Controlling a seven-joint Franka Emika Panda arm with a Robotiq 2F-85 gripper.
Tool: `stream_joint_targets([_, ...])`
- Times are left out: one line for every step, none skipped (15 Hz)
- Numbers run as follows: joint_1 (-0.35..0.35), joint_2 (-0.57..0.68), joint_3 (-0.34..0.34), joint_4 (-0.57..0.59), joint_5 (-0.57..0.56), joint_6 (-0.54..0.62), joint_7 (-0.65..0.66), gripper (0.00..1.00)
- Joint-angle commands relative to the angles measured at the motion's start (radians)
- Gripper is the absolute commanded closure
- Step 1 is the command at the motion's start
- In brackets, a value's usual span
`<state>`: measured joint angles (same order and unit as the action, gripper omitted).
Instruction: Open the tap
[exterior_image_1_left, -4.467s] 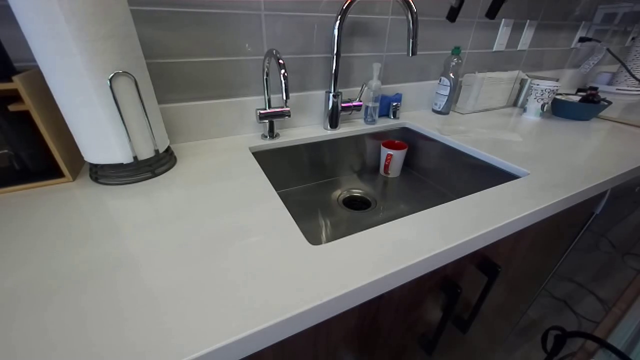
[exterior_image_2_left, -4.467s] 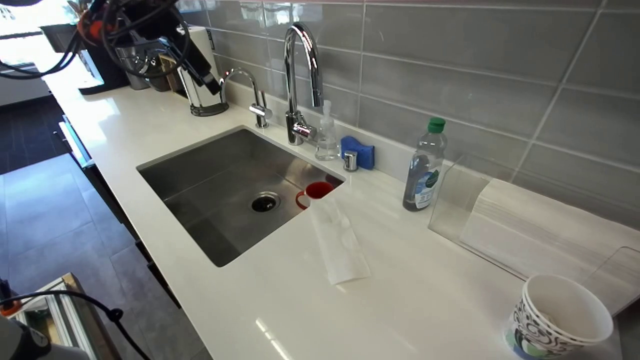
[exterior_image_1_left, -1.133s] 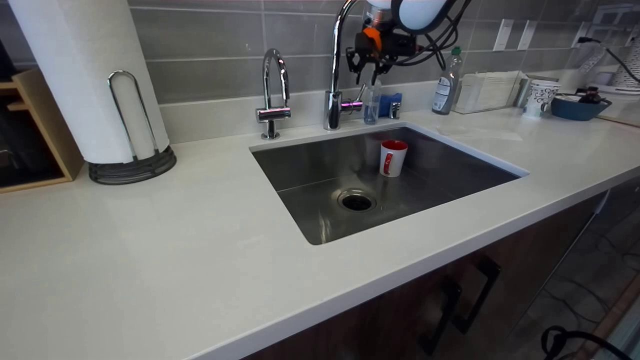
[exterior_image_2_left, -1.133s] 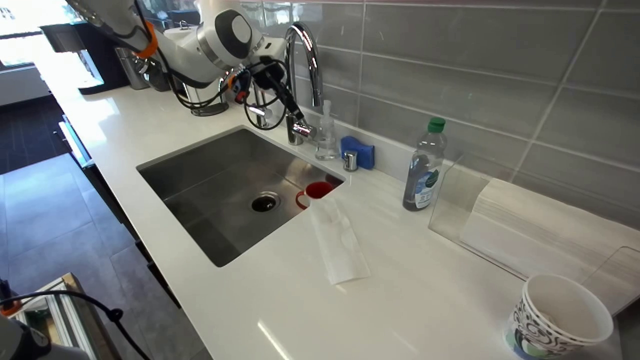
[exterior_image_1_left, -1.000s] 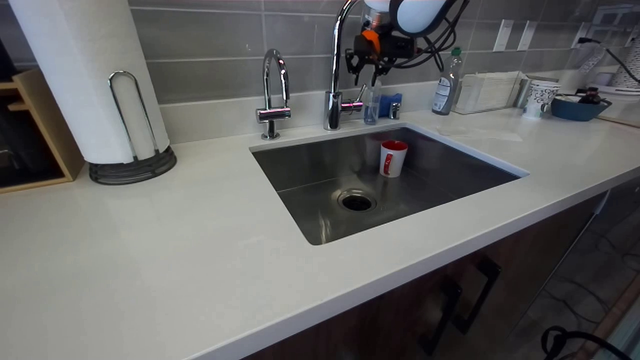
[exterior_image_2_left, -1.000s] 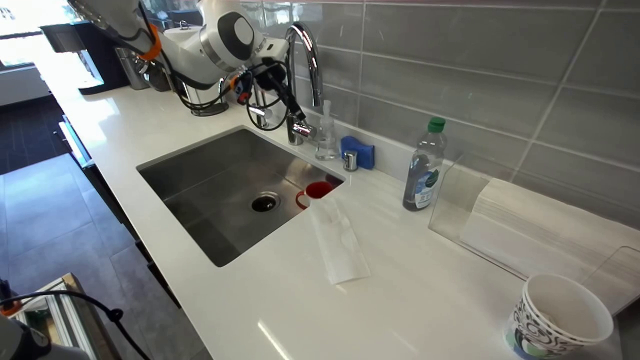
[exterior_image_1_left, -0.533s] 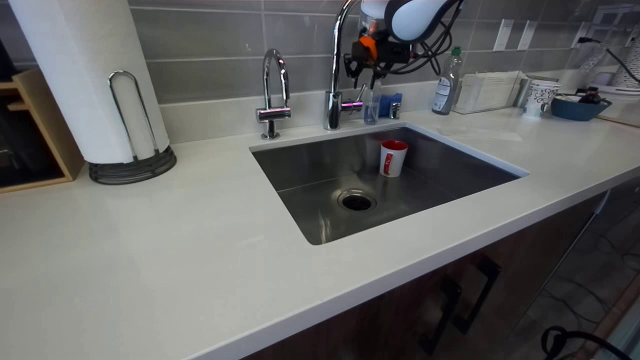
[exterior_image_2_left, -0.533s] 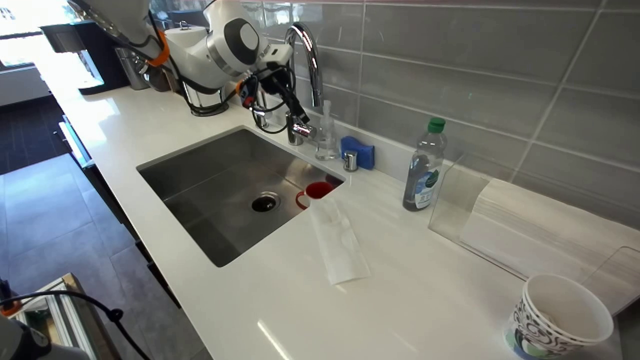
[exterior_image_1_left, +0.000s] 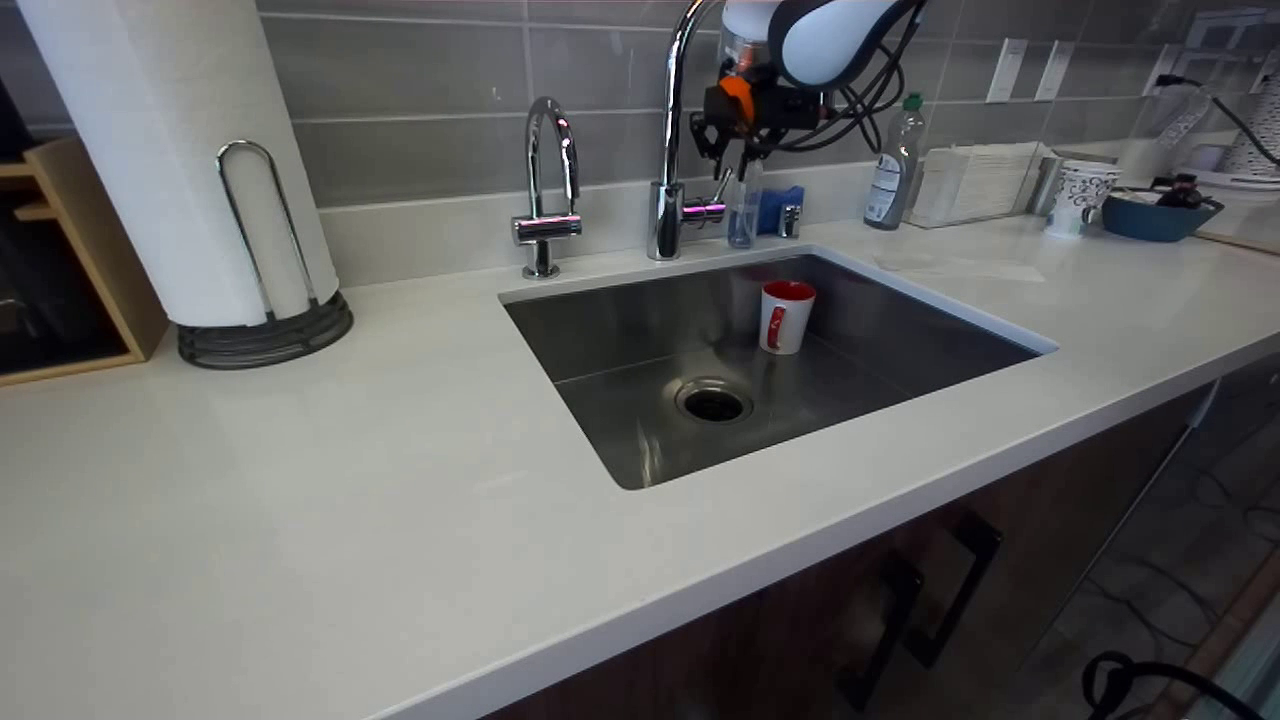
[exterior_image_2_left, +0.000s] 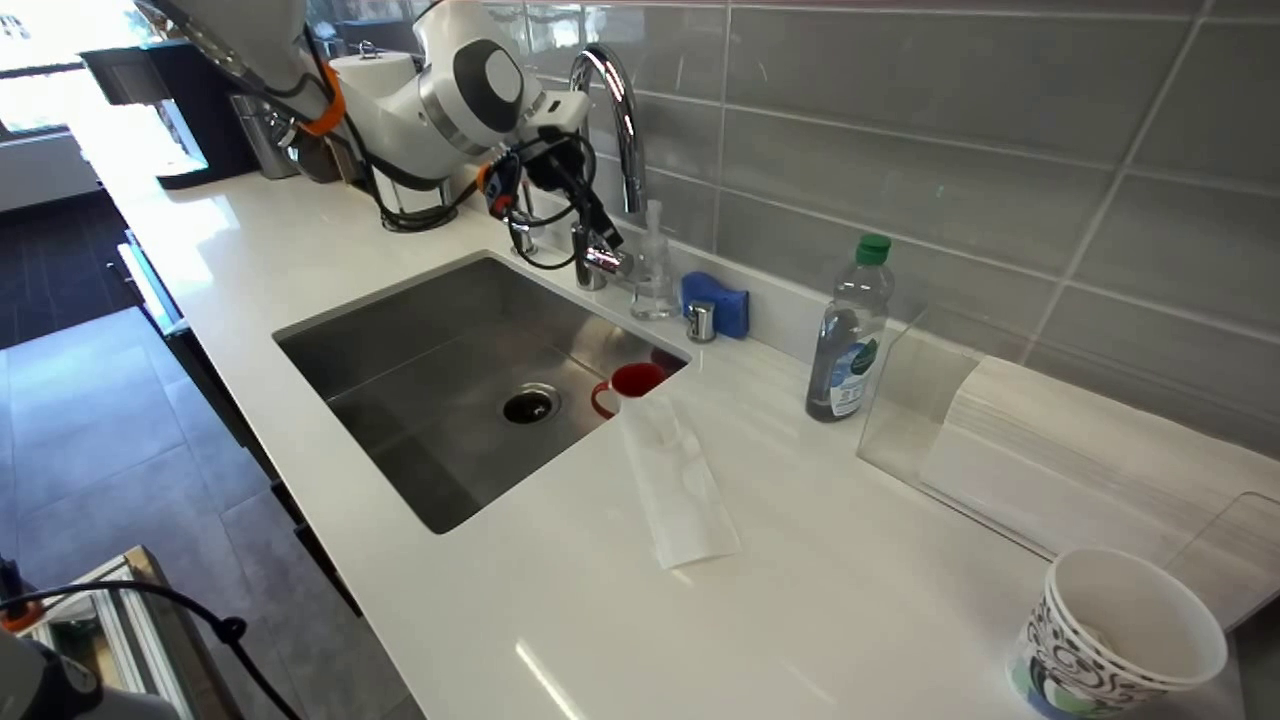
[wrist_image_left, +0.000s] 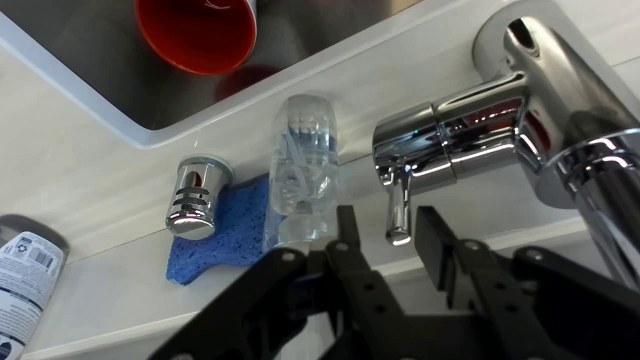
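The tap (exterior_image_1_left: 664, 215) is a tall chrome gooseneck behind the sink; its arched spout (exterior_image_2_left: 630, 140) rises close beside my wrist. From a chrome side cylinder (wrist_image_left: 440, 135) of the tap sticks a thin lever (wrist_image_left: 399, 210). My gripper (wrist_image_left: 389, 222) is partly open above the lever, one finger on each side of it in the wrist view. Gaps show on both sides, the narrower one at the right finger (wrist_image_left: 432, 245). No contact is visible, and how deep the lever reaches between the fingers I cannot tell. In an exterior view the fingertips of the gripper (exterior_image_1_left: 731, 170) hang just over the lever.
A clear soap dispenser (wrist_image_left: 302, 165) stands close to the lever, with a blue sponge (wrist_image_left: 232, 230) and chrome cap (wrist_image_left: 197, 200) beyond. A red-and-white mug (exterior_image_1_left: 786, 318) sits in the steel sink (exterior_image_1_left: 640, 400). The shorter tap (exterior_image_1_left: 546, 195) and dish soap bottle (exterior_image_1_left: 888, 180) flank the tall tap.
From higher up the arm has come down to the tap. In the last second it has sunk slightly towards the lever, and the fingers have drawn closer together.
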<state>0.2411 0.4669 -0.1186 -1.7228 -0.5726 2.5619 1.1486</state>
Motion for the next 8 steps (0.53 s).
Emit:
stream_joint_targets([0.004,0.008,-0.004,0.01,0.032,-0.012,-0.014,0.57])
stream_joint_targets([0.001,0.005,-0.001,0.005,0.036,-0.004,-0.02,0.56])
stream_joint_targets([0.0,0.004,0.0,0.003,0.038,0.0,-0.023,0.52])
stream_joint_targets([0.002,0.004,-0.002,0.004,0.037,-0.004,-0.022,0.54])
stream_joint_targets([0.0,0.002,0.002,0.003,0.042,-0.005,-0.03,0.53])
stream_joint_targets([0.001,0.002,0.002,0.003,0.043,-0.007,-0.033,0.54])
stream_joint_targets([0.0,0.001,0.004,0.001,0.045,-0.004,-0.041,0.53])
stream_joint_targets([-0.004,-0.001,0.01,-0.001,0.053,-0.003,-0.056,0.54])
